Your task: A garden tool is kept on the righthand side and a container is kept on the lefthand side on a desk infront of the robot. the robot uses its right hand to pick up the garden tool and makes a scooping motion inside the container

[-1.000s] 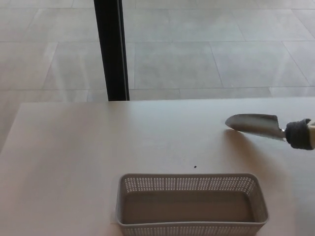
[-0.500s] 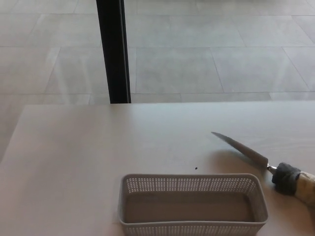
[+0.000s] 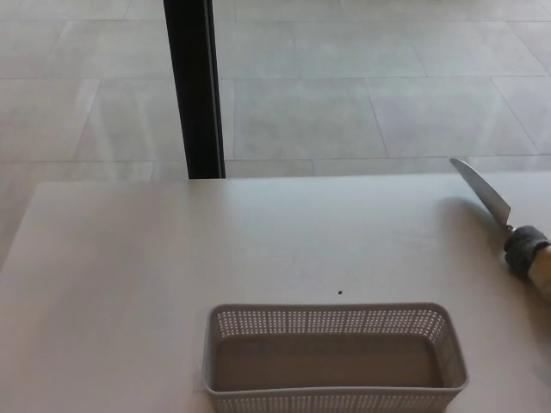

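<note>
Neither hand is showing in your head view, so you cannot tell whether one is grasping the garden tool (image 3: 504,225). The tool is sitting at the desk's (image 3: 129,284) right edge, metal blade pointing toward the far edge, handle running out of frame. The perforated container (image 3: 336,357) is sitting at the near edge. No writing is readable.

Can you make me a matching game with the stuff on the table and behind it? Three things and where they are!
Things:
1. trowel
2. basket
3. black post

Places:
A. near edge of the table, in the middle
B. behind the table, towards the left
C. far right, blade pointing up and away

Pairs: 1-C, 2-A, 3-B
</note>
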